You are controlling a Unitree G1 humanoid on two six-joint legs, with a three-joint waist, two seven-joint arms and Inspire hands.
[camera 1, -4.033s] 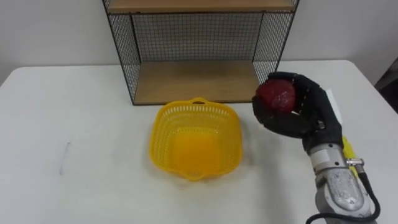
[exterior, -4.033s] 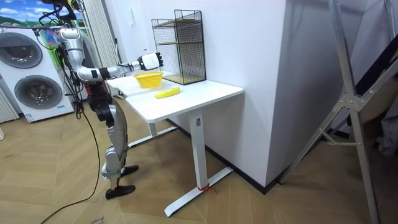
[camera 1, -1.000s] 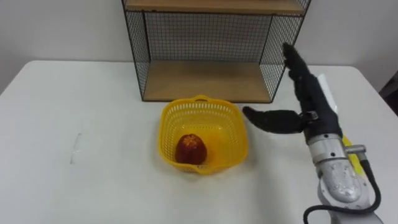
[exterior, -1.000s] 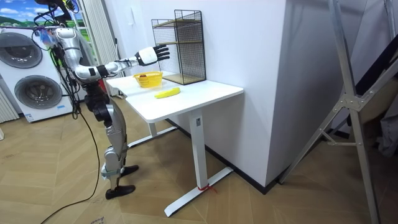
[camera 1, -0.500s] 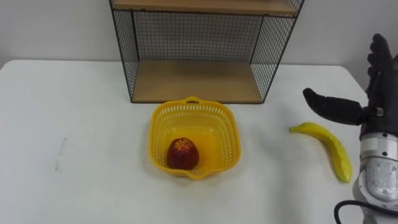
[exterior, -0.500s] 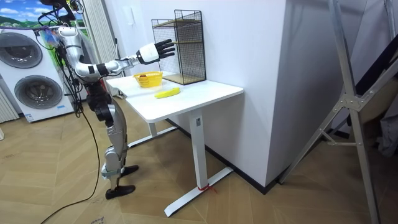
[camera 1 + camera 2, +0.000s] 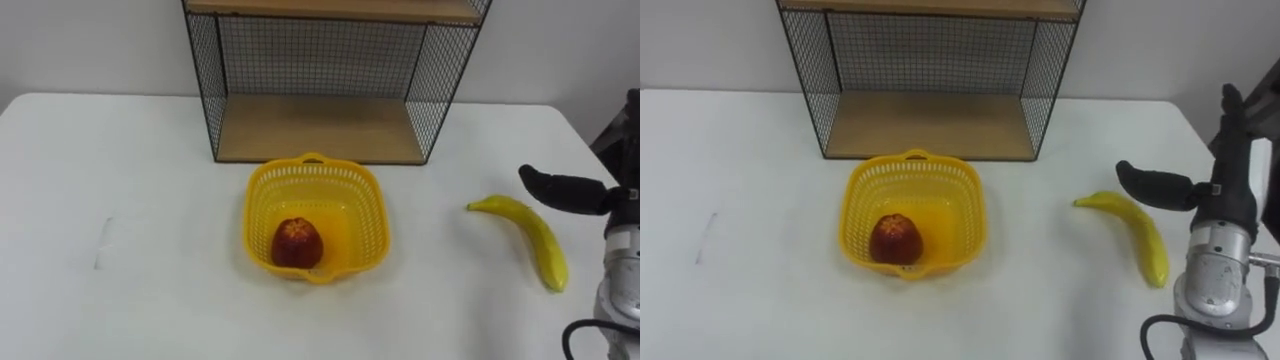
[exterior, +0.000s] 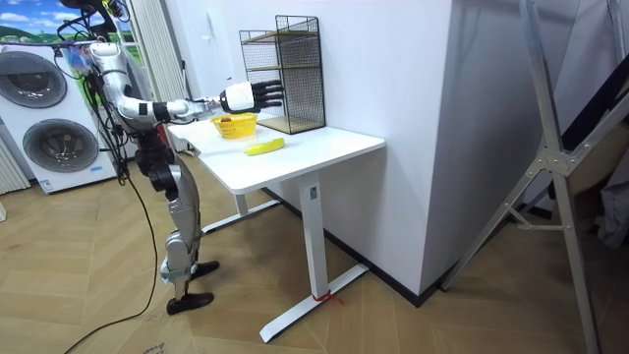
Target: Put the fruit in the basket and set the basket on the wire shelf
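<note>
Fingers of our right hand stand straight and spread, empty, over the bench. We see the wire shelf at 12 o'clock of the basket, the banana at its 3 o'clock, the red fruit inside it.

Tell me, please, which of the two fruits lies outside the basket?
The banana, on the bare table near the right hand; the red fruit sits inside the yellow basket.

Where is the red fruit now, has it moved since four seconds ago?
Yes. It left the right hand and now lies in the basket, before the shelf.
</note>
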